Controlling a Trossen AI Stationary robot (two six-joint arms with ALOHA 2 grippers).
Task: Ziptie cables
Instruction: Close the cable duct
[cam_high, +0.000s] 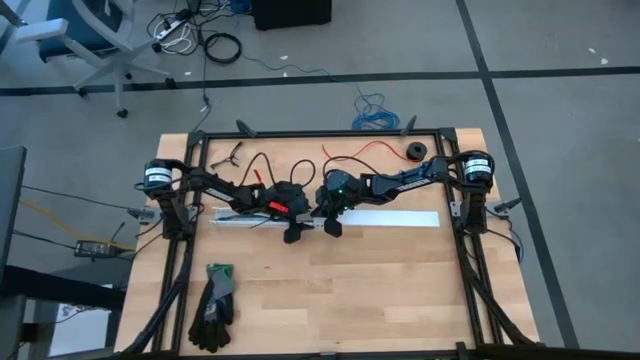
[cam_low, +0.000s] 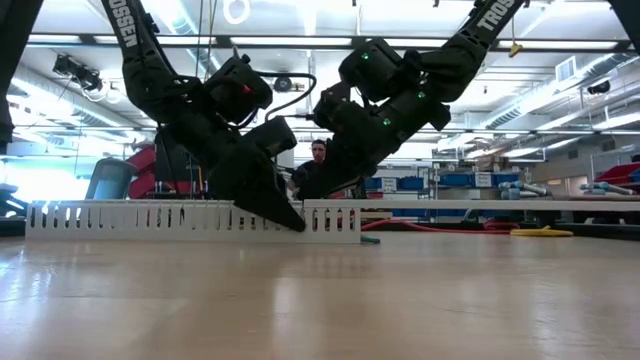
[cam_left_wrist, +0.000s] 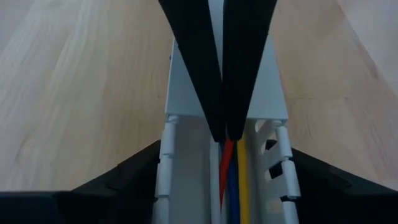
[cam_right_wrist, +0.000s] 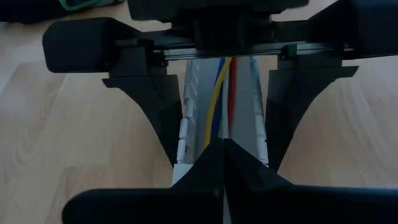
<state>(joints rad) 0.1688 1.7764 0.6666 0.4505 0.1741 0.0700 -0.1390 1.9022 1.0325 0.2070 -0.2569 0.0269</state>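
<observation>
We see the cables (cam_right_wrist: 219, 99) lying in the white channel (cam_high: 400, 218), the right gripper (cam_right_wrist: 222, 144) pressed together upon them, the left gripper (cam_right_wrist: 222, 93) spread astride.

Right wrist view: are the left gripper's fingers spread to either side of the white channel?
Yes. The left gripper stands open, one dark finger on each side of the white channel holding the cables.

A grey floor (cam_high: 560, 120) crossed by dark seams surrounds the light wooden table (cam_high: 330, 290). At ten o'clock stands a pale swivel office chair (cam_high: 85, 40); at twelve, a black box (cam_high: 291, 12) beside loose cords. Beyond, long ceiling strip lights (cam_low: 300, 40) glow over blue storage shelves (cam_low: 470, 182).
</observation>
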